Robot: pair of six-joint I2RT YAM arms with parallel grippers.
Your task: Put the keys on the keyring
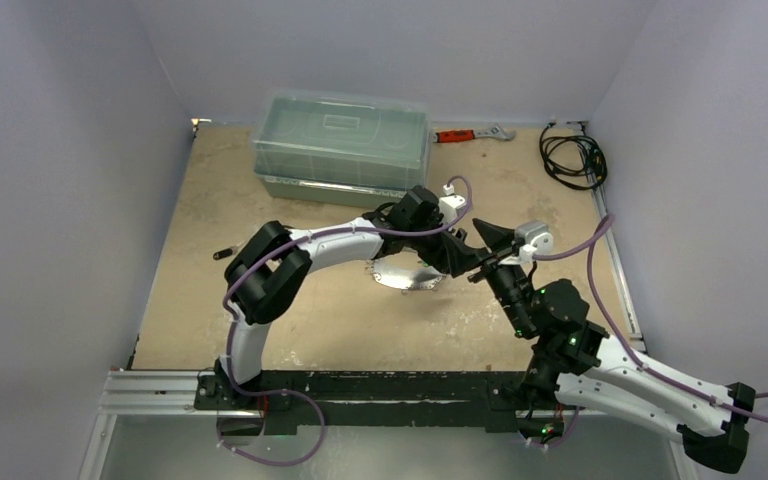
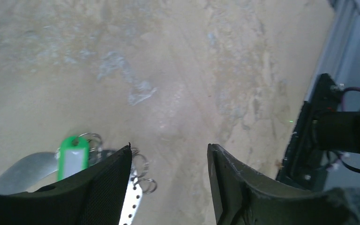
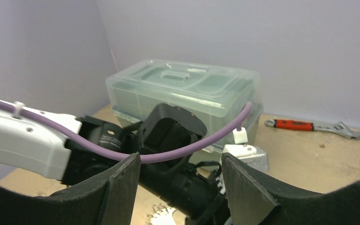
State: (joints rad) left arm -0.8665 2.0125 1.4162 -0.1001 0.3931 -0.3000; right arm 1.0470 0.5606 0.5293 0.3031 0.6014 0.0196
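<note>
The keyring [image 2: 143,174] lies on the table as a cluster of thin silver wire rings, beside my left gripper's [image 2: 169,147] left finger. Beside the rings lie a bright green key [image 2: 72,157] tag and a white perforated strip [image 2: 130,202]. A flat silver metal plate [image 1: 405,276] shows under the left wrist in the top view. The left gripper [image 1: 445,258] hangs low over the table, jaws open, with some of the wire rings showing between them. My right gripper [image 3: 178,187] is open and empty, held above the table facing the left arm's wrist [image 3: 168,136].
A translucent lidded plastic box [image 1: 341,146] stands at the back. A red-handled wrench [image 1: 470,133] lies to its right, and a black coiled cable [image 1: 572,155] sits in the back right corner. A small dark object [image 1: 223,253] lies at the left.
</note>
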